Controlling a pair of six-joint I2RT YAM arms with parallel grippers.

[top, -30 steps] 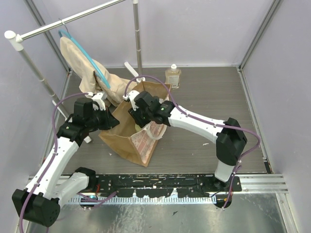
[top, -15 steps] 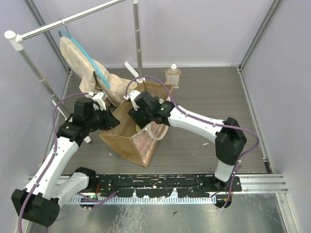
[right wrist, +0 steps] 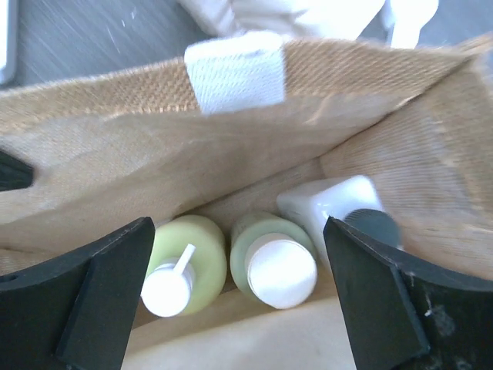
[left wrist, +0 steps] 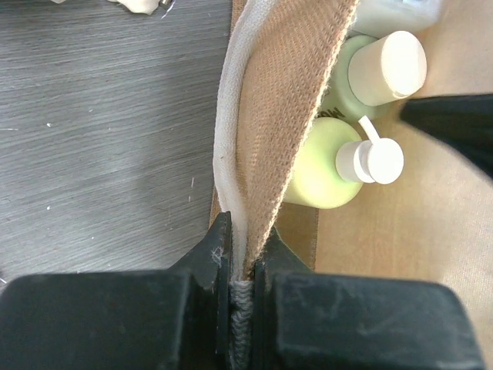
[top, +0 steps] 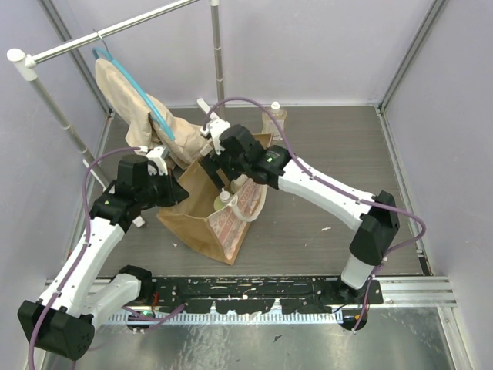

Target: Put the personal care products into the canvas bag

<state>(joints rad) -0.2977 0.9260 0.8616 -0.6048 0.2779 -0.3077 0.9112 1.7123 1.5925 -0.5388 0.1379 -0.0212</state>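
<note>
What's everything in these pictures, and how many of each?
table: one, grey wood grain, under everything.
bag: one, tan-brown with cream straps, mid-table, mouth open.
green bottles: two, yellow-green with white caps, side by side inside the bag.
white bottle: one, white with dark cap, inside the bag next to them.
amber bottle: one, clear amber, on the table beyond the bag, outside it.
rail: one, silver, far left.
hanger: one, blue, on the rail.
garment: one, beige, on the hanger.
left end effector: one, black, shut on the bag's rim.
right end effector: one, black, open over the bag's mouth.
</note>
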